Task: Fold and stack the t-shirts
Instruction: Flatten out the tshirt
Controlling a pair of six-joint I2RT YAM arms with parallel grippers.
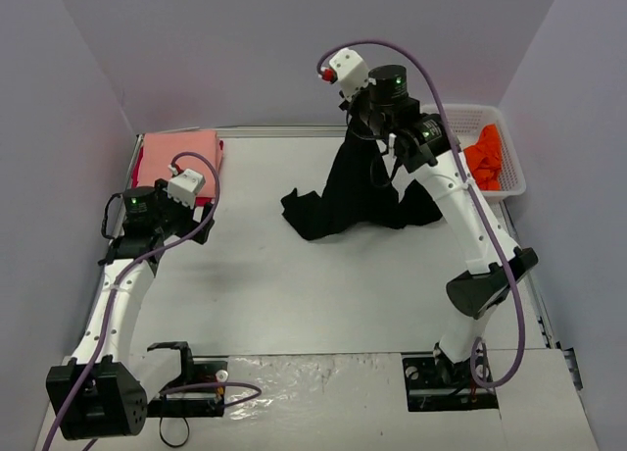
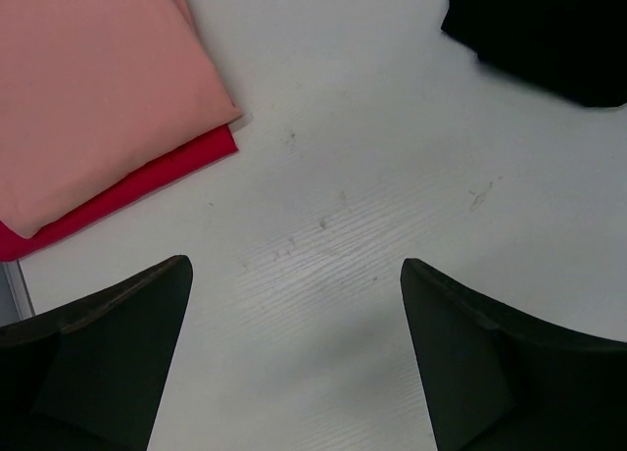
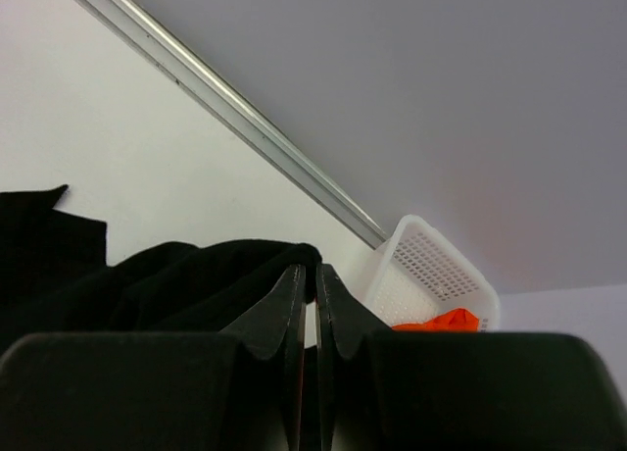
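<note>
Black t-shirt (image 1: 343, 201), large and soft, is hanging from the right arm over the middle of the bench.
Right fingers (image 3: 284, 314) are pinching shut on a bunched top fold of it, holding it up like a tent while its lower edge is trailing on the white bench (image 1: 294, 304). Left fingers (image 2: 108, 353) are spread wide, grasping nothing, hovering near the folded salmon-pink cloth shirt (image 1: 181, 147) lying on the folded red shirt (image 2: 147, 181) at far left. A bright orange shirt (image 1: 485, 157) is sitting crumpled in the white plastic mesh basket (image 1: 514, 181). The black one is probably being spread for folding. Next it is calling for laying flat, the left fingers taking a second corner.
</note>
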